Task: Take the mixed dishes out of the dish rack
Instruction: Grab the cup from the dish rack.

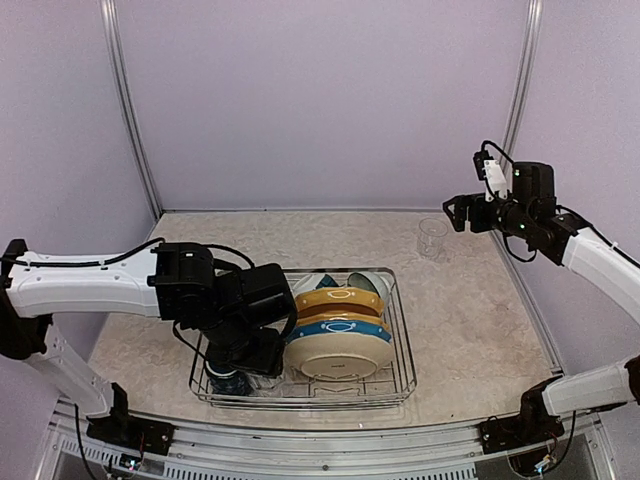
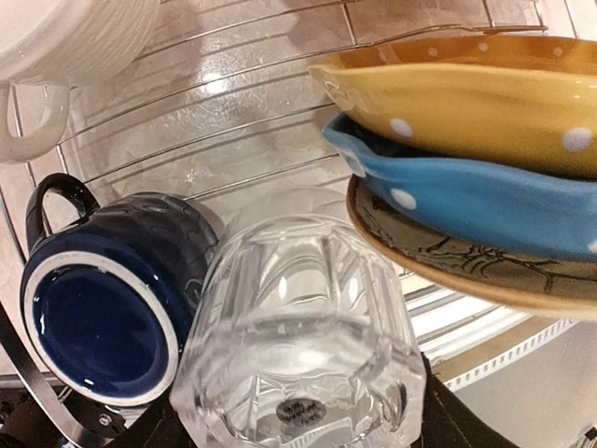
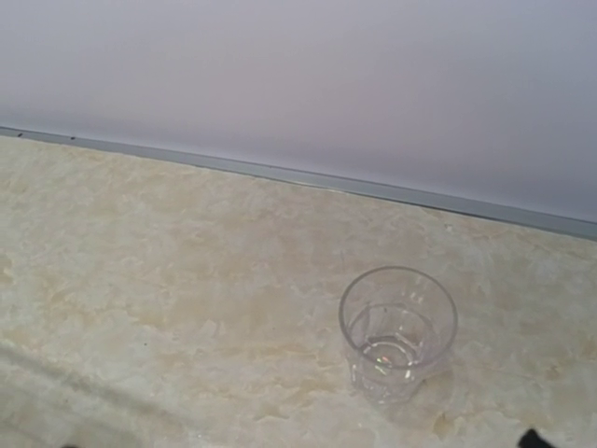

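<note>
The silver wire dish rack sits at the table's front centre. In it stand a mustard yellow plate, a blue-rimmed plate, a cream patterned plate and a teal-and-white bowl. My left gripper is down in the rack's left end. In the left wrist view its dark fingers hug both sides of an inverted clear glass tumbler, beside a navy mug and below a cream mug. My right gripper is open and raised above a second tumbler standing upright on the table.
The rack's wire floor is bare behind the tumbler. The plates lean close on the tumbler's right. The back wall and a metal corner post are just behind the right gripper. The standing tumbler is near the wall's base strip.
</note>
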`<action>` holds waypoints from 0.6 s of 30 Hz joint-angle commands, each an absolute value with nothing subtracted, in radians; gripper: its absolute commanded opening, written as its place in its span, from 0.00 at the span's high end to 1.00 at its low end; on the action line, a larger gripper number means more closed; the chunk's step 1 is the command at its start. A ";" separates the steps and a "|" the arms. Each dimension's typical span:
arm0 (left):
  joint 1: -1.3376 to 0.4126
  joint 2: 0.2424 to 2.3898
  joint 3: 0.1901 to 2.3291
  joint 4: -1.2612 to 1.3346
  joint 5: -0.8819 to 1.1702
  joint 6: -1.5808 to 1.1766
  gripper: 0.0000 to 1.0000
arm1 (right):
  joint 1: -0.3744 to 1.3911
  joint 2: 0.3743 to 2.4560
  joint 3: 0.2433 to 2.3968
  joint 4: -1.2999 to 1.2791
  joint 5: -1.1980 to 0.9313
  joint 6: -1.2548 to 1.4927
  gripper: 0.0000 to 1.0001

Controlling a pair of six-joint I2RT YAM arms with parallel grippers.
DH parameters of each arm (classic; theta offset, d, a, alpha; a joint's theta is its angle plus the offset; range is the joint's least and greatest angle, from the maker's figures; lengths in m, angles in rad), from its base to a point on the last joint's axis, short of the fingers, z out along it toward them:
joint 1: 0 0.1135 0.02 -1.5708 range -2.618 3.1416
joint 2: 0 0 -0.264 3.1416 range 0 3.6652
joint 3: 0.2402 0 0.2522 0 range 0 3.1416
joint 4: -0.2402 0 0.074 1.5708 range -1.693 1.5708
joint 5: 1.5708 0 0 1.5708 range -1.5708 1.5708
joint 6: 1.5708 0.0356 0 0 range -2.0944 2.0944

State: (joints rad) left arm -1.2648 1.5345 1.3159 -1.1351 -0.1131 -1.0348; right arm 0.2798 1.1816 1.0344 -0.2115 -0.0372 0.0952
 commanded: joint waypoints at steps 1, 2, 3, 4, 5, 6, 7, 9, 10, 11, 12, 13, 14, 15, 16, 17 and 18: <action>-1.266 1.424 1.301 -1.186 -0.166 -1.022 0.61 | 0.287 1.208 1.039 -0.195 -0.063 0.104 0.00; -1.266 1.395 1.298 -1.186 -0.167 -1.018 0.61 | 0.288 1.213 1.040 -0.192 -0.068 0.106 0.00; -1.266 1.361 1.295 -1.186 -0.165 -1.011 0.61 | 0.288 1.216 1.041 -0.189 -0.070 0.108 0.00; -1.266 1.340 1.294 -1.185 -0.161 -1.000 0.62 | 0.288 1.219 1.039 -0.186 -0.073 0.111 0.00; -1.266 1.314 1.293 -1.188 -0.157 -0.986 0.62 | 0.287 1.220 1.040 -0.183 -0.076 0.112 0.00; -1.266 1.295 1.293 -1.194 -0.154 -0.972 0.63 | 0.288 1.221 1.039 -0.182 -0.076 0.113 0.00; -1.266 1.266 1.293 -1.205 -0.153 -0.959 0.64 | 0.288 1.220 1.039 -0.181 -0.077 0.113 0.00; -1.265 1.222 1.295 -1.246 -0.167 -0.951 0.66 | 0.288 1.219 1.039 -0.182 -0.074 0.112 0.00; -1.260 1.191 1.298 -1.268 -0.180 -0.953 0.66 | 0.288 1.219 1.039 -0.182 -0.073 0.111 0.00; -1.252 1.172 1.300 -1.284 -0.190 -0.958 0.67 | 0.288 1.219 1.037 -0.183 -0.072 0.110 0.00; -1.237 1.147 1.302 -1.289 -0.192 -0.957 0.68 | 0.288 1.219 1.036 -0.182 -0.072 0.111 0.00; -1.221 1.127 1.303 -1.285 -0.190 -0.953 0.68 | 0.288 1.220 1.035 -0.181 -0.073 0.111 0.00; -1.200 1.093 1.304 -1.270 -0.186 -0.947 0.69 | 0.288 1.221 1.035 -0.181 -0.077 0.112 0.00; -1.172 1.073 1.301 -1.245 -0.172 -0.939 0.69 | 0.288 1.222 1.035 -0.180 -0.080 0.116 0.00; -1.140 1.044 1.295 -1.212 -0.147 -0.928 0.69 | 0.288 1.223 1.035 -0.180 -0.086 0.119 0.00; -1.103 1.024 1.284 -1.174 -0.120 -0.918 0.70 | 0.288 1.225 1.035 -0.179 -0.090 0.123 0.00; -1.053 0.993 1.273 -1.138 -0.091 -0.912 0.70 | 0.288 1.227 1.034 -0.181 -0.093 0.126 0.00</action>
